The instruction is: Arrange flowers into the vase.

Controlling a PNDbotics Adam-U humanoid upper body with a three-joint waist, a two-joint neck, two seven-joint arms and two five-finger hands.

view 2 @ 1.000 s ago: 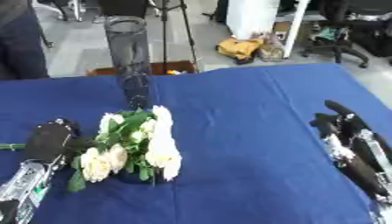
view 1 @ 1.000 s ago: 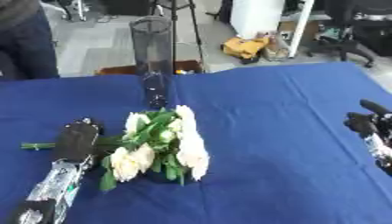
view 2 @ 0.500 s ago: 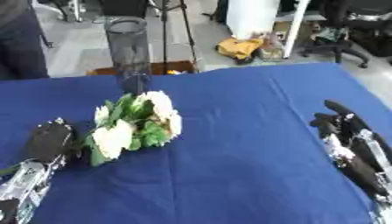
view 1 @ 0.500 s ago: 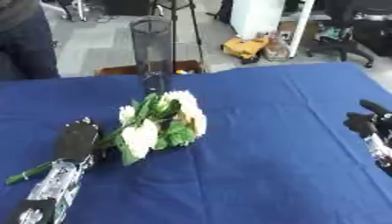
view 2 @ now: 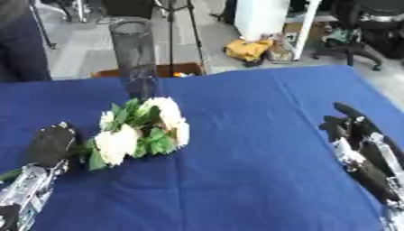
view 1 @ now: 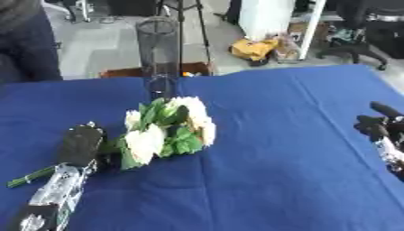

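A bunch of white flowers (view 1: pixel 164 128) with green leaves is held at a slant across the blue table (view 1: pixel 268 171), heads pointing toward the vase. My left hand (view 1: pixel 80 145) is shut on its stems, whose green ends (view 1: pixel 30 176) stick out behind the hand. The tall clear glass vase (view 1: pixel 158 58) stands upright at the table's far edge, just beyond the flower heads. My right hand (view 2: pixel 353 131) rests open at the right edge, fingers up, holding nothing.
Beyond the table lies a grey floor with a yellow bag (view 1: pixel 254 47), a white column (view 1: pixel 272 18), a tripod and office chairs. A person in dark clothes (view 1: pixel 28 43) stands at the far left, not touching anything.
The bunch has swung, its heads now nearer the vase. My left hand stayed in place. The right hand has stayed put.
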